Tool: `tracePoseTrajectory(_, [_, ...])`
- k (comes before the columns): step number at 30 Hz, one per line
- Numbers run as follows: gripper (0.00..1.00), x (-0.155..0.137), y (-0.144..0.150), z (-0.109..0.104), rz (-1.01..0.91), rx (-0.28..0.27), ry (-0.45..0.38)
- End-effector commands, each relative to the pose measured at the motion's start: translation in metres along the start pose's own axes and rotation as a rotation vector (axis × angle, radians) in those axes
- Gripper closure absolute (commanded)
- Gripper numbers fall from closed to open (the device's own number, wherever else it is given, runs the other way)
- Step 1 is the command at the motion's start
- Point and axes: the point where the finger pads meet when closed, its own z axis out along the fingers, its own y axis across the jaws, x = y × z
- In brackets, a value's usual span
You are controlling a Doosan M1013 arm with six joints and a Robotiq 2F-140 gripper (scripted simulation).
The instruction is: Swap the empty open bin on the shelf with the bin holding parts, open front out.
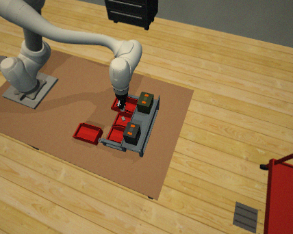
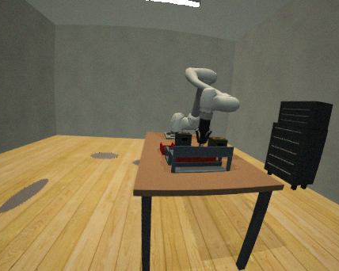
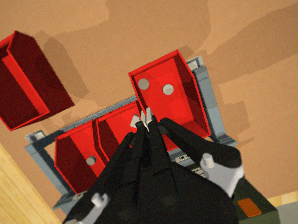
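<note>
The grey shelf [image 1: 148, 124] [image 2: 202, 151] [image 3: 211, 107] stands on the brown table [image 1: 168, 113] [image 2: 155, 174]. The red bin with parts [image 1: 130, 103] [image 3: 172, 107] holds two grey discs. It sits in the end slot and sticks out past the shelf's front lip. My gripper [image 1: 120, 105] [image 2: 203, 142] [image 3: 148, 114] points down and is shut on this bin's side wall. Two other red bins [image 1: 122, 120] [image 3: 112, 132] sit in the neighbouring slots. The empty red bin [image 1: 87, 133] [image 3: 22, 85] stands upright on the table beside the shelf.
Two dark green boxes [image 1: 145, 102] [image 1: 131, 133] with orange marks stand on the shelf's top board. A black drawer cabinet [image 2: 299, 143] [image 1: 131, 11] stands on the floor behind the table. A red cart [image 1: 285, 195] is at the far right.
</note>
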Motion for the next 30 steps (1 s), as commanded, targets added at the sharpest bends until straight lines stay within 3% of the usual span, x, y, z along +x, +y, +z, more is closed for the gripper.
tracePoseTrajectory(1, [0.9,-0.0034,0.0012,-0.0013,-0.003,0.005,-0.008])
tracePoseTrajectory(30, [0.9,-0.0023,0.0012,0.0,-0.003,0.004,-0.037])
